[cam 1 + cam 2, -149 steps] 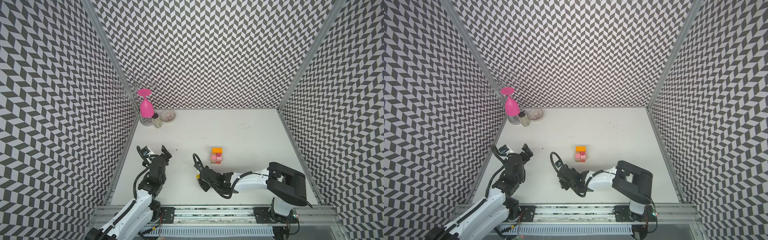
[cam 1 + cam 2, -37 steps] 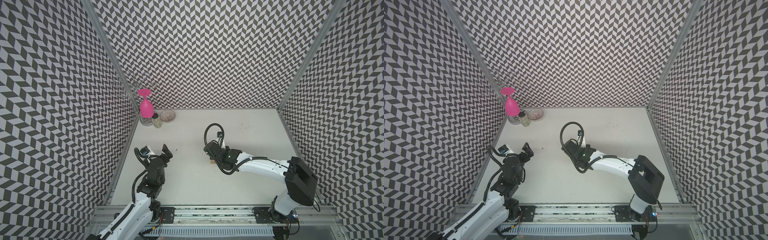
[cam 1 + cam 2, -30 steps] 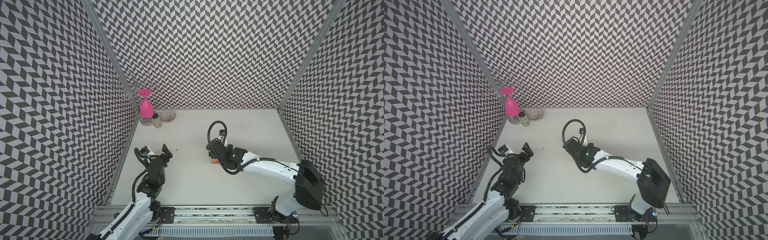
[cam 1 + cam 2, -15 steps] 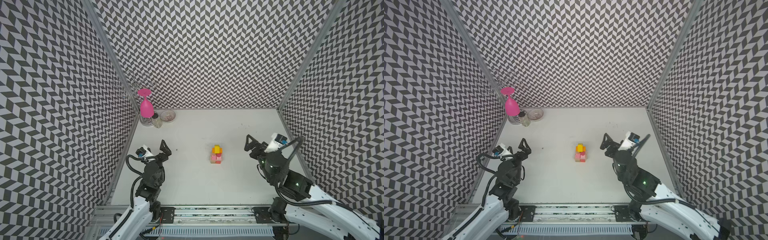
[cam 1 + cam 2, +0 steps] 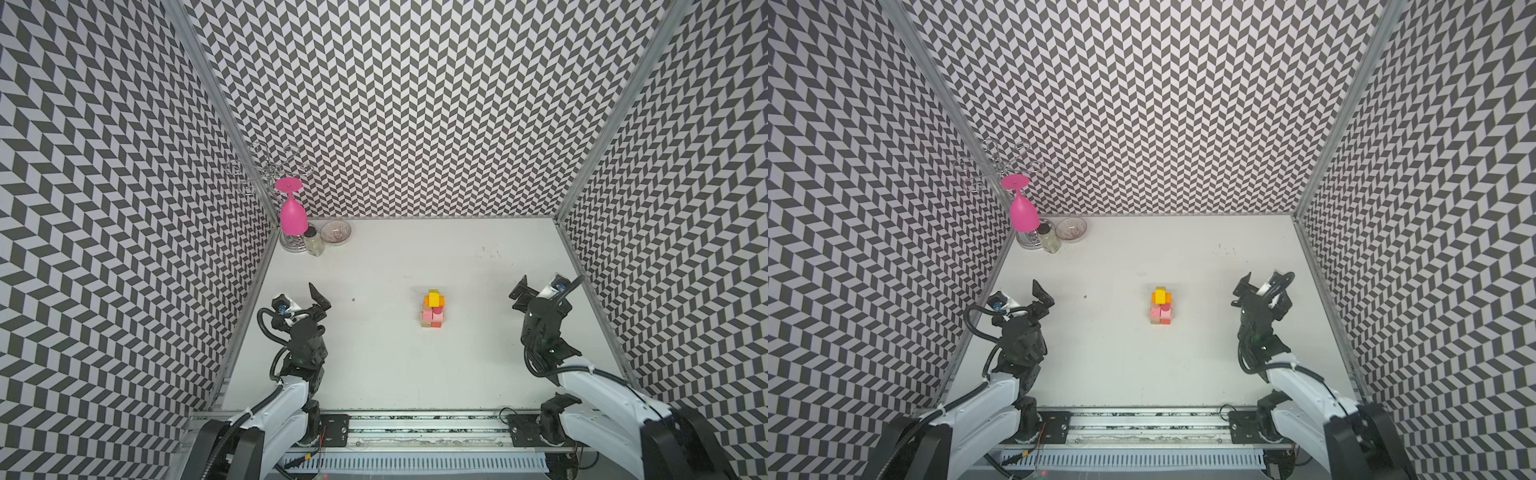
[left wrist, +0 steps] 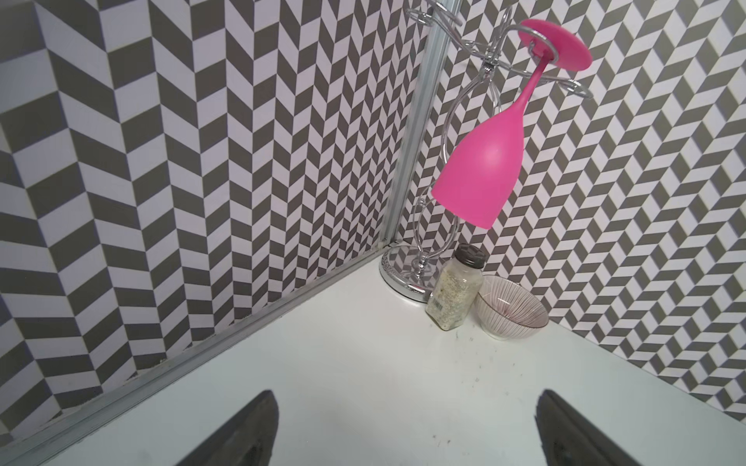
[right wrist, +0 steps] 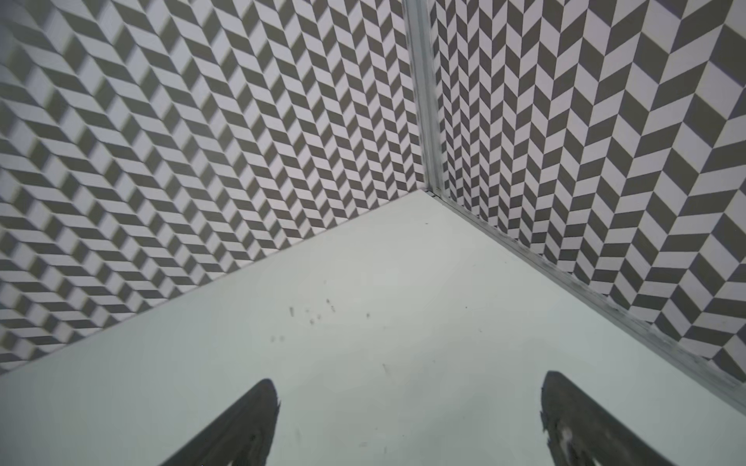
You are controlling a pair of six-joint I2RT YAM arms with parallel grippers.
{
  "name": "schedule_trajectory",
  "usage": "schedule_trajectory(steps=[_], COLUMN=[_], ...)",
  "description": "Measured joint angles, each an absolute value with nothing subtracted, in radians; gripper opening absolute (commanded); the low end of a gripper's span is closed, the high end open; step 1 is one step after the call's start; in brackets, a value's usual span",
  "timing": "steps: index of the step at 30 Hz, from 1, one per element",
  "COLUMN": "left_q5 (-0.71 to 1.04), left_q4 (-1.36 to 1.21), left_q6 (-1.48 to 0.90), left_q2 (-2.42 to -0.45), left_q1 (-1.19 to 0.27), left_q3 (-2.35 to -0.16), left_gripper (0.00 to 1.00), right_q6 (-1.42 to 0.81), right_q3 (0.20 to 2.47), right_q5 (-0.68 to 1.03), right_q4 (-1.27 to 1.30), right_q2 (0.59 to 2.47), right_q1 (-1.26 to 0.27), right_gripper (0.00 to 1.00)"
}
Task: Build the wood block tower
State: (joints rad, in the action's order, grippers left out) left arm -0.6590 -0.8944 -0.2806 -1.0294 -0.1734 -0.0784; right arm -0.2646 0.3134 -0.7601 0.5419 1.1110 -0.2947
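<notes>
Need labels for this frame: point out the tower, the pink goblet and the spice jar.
tower [image 5: 432, 312], in a top view, mid-stack
pink goblet [image 6: 480, 173], left wrist view, its bowl
spice jar [image 6: 454, 296], left wrist view, glass body

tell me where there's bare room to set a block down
Bare: the table from the tower back to the rear wall and far right corner; also either side of it, out to the left gripper and right gripper. Crowded: far left corner, where goblet rack, jar and bowl stand close together.
</notes>
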Motion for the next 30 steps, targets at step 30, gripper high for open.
schedule_trajectory(steps=[30], left_q5=[-0.325], left_q4=[-1.379], left_q6=[0.007], left_q2=[-1.567], left_q1=[-0.088], left_q3=[-0.215], left_gripper=[1.0], right_q6=[-0.007], right_q3=[0.186], right_q5=[-0.382], right_q4=[1.323], right_q2=[1.565], right_q1=[-0.125], right_gripper=[1.0])
